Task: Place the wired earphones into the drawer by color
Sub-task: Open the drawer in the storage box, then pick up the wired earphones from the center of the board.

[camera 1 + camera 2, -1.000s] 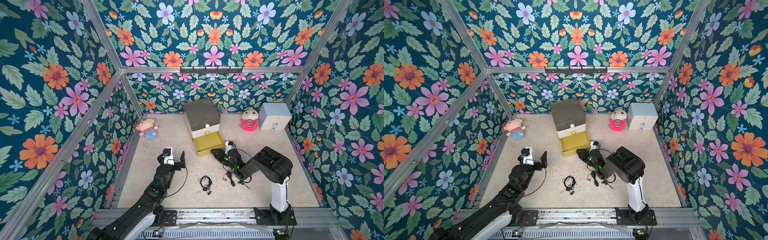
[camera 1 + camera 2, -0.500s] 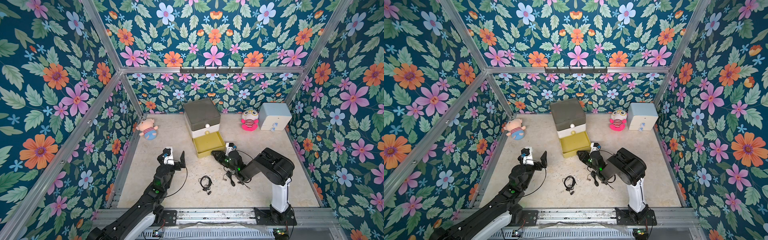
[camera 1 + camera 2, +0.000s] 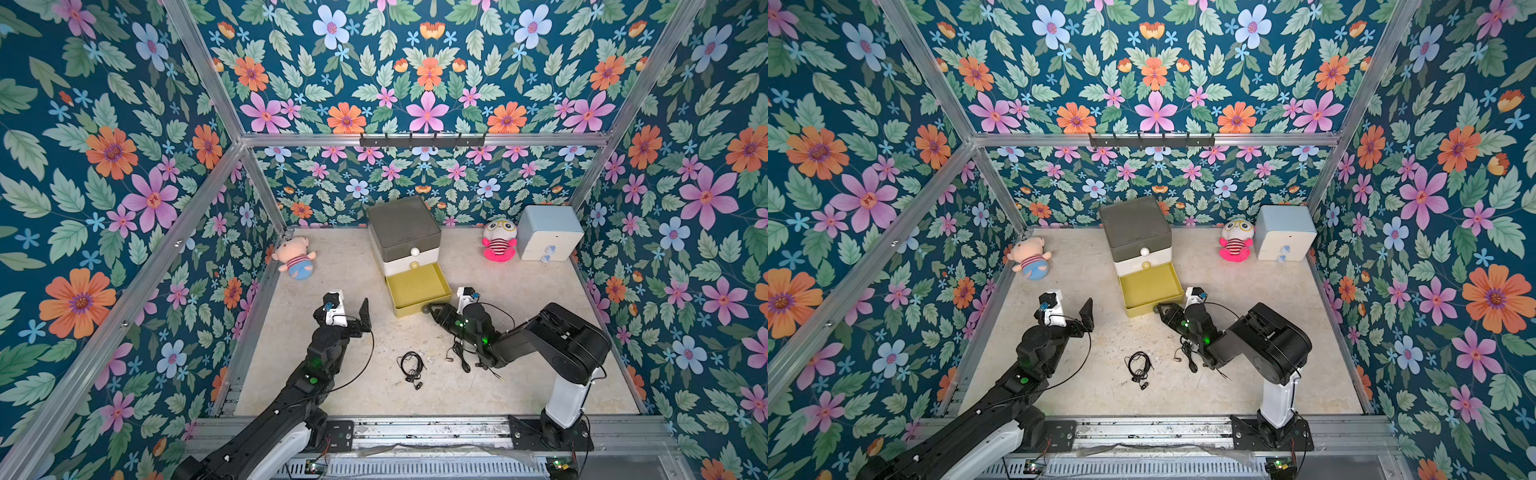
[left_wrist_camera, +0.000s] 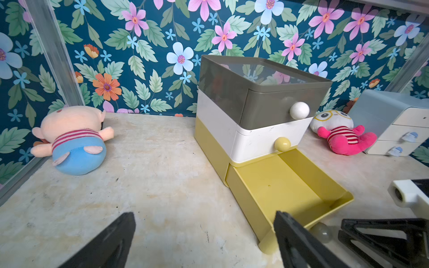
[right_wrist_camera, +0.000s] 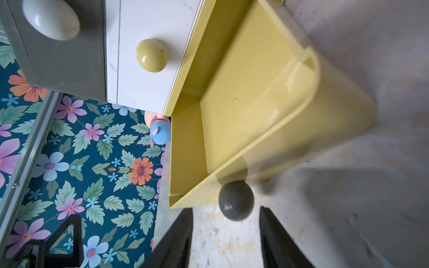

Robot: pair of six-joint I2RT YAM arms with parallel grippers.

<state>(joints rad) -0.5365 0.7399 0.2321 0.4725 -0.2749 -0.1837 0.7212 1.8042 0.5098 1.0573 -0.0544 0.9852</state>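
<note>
Black wired earphones (image 3: 411, 366) lie coiled on the tabletop (image 3: 540, 395); a second black set (image 3: 461, 358) lies beside the right arm (image 3: 561, 340), part hidden. The drawer (image 3: 405, 232) stands behind them, yellow tier (image 3: 417, 286) pulled out. Right gripper (image 5: 226, 212): jaws parted at the dark knob (image 5: 235, 200), seemingly without contact. Left gripper (image 4: 204, 215): wide, empty

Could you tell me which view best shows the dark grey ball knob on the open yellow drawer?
The right wrist view: the dark grey ball knob sits large and unobstructed. The left wrist view shows it partly hidden; both top views show a tiny dot.
</note>
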